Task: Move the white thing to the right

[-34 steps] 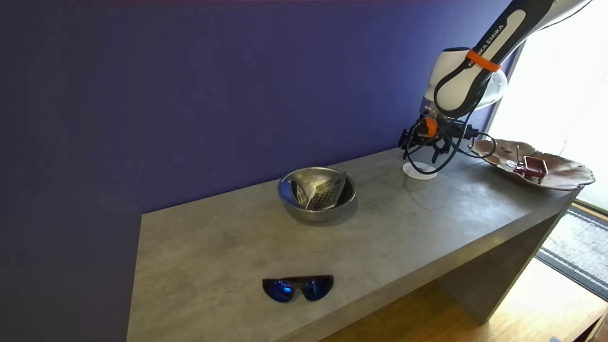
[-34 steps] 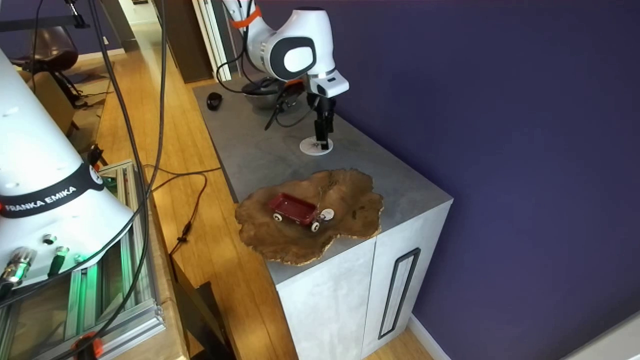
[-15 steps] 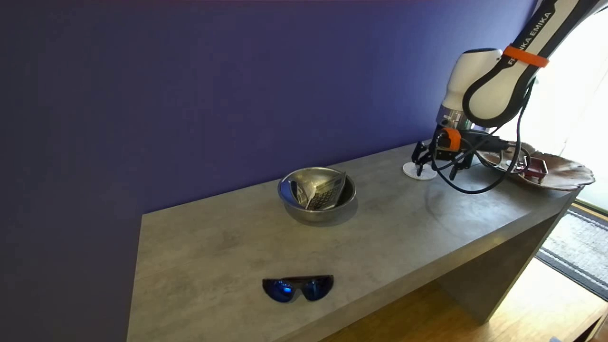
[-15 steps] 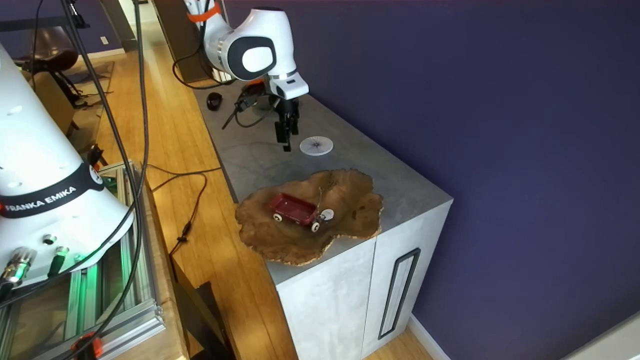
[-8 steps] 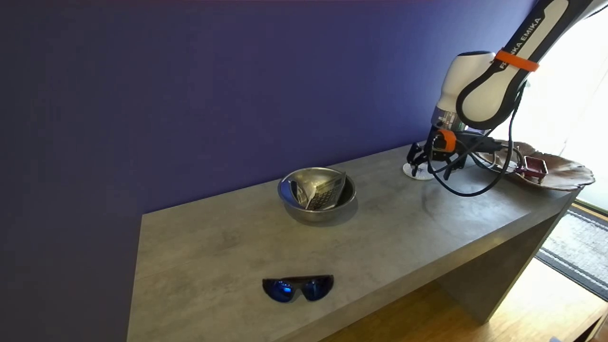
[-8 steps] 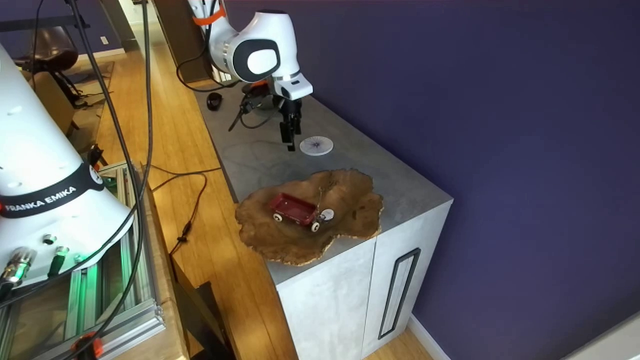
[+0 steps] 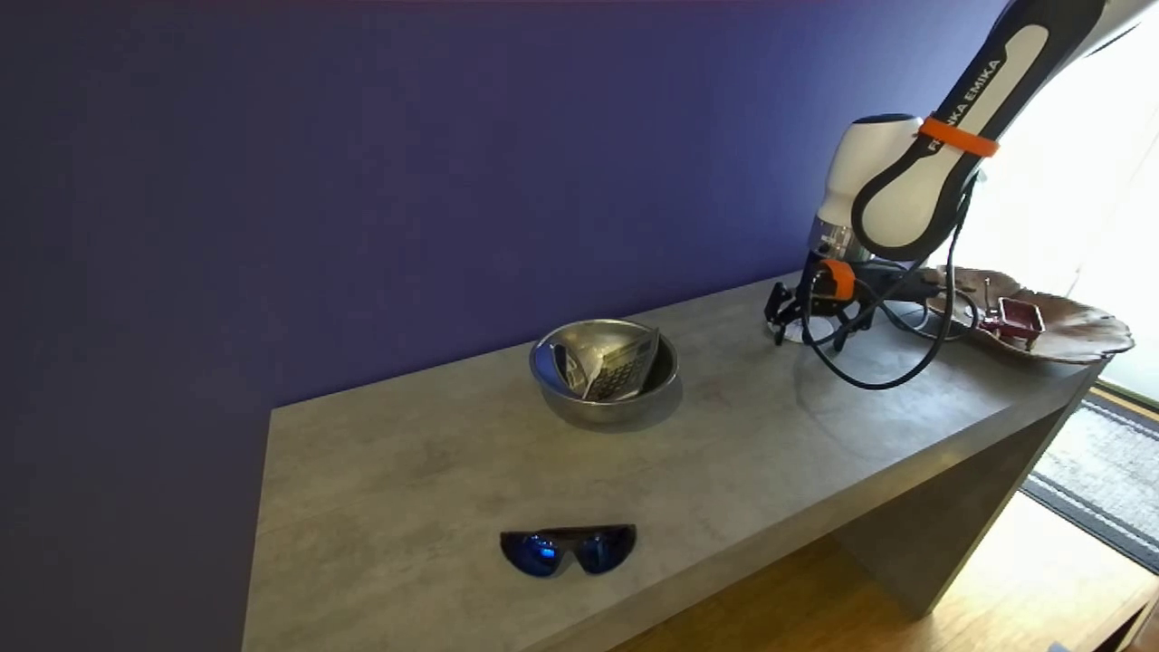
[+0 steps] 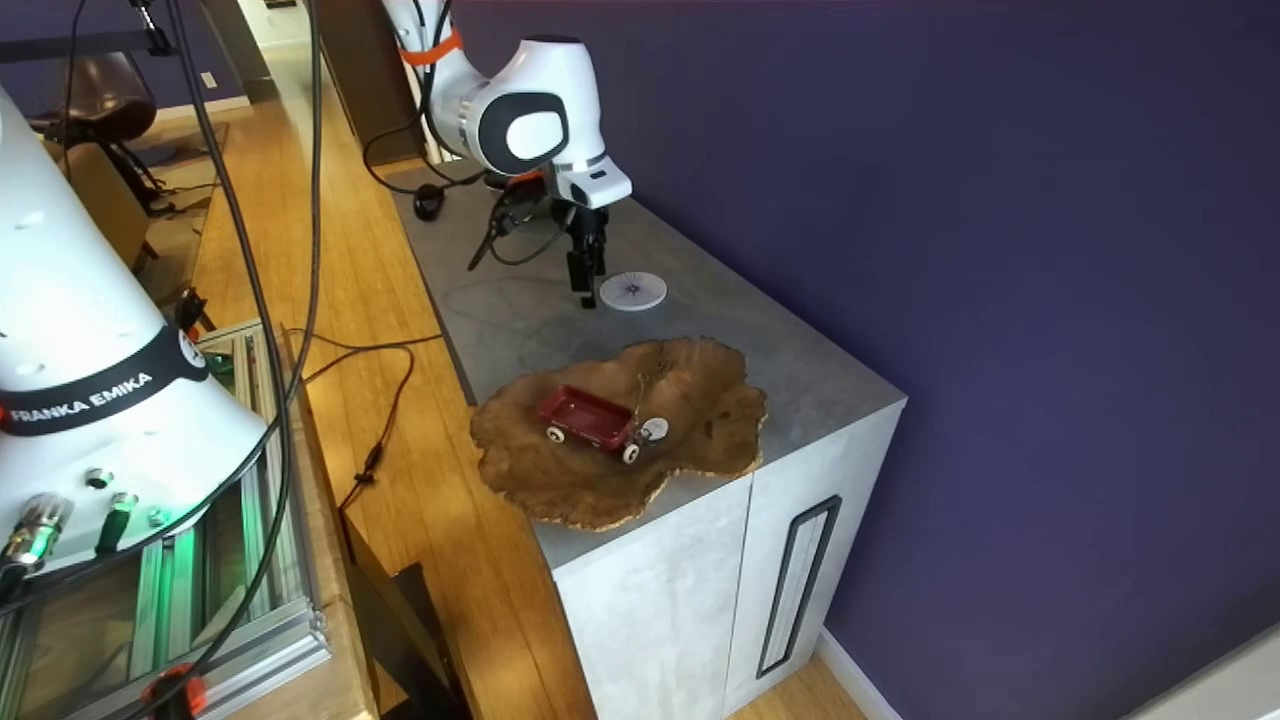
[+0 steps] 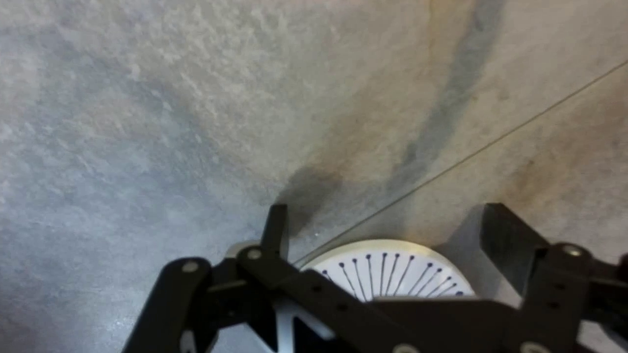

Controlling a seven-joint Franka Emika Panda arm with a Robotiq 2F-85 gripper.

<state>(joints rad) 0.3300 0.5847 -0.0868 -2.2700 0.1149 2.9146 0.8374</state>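
The white thing is a flat round white disc with dark radiating lines. It lies on the grey tabletop near the purple wall, partly behind my gripper in an exterior view [image 7: 818, 328] and in full in an exterior view [image 8: 634, 291]. In the wrist view its far edge [image 9: 387, 264] shows between the fingers and the rest is hidden under the gripper body. My gripper [image 9: 386, 211] is open and empty, with a finger on either side of the disc's edge. In the exterior views it hangs low over the table [image 7: 809, 342], right beside the disc [image 8: 588, 300].
A steel bowl [image 7: 602, 412] holding a grater stands farther along the table. Sunglasses [image 7: 569, 551] lie near the front edge. A brown wavy-edged platter [image 8: 700, 390] with a red toy wagon [image 8: 587, 416] is at the table end. A purple wall [image 7: 407, 181] borders the back.
My gripper first moved off the disc toward the table's front side, then came lower and a little back toward the disc. The disc has not moved, and the gripper stays open.
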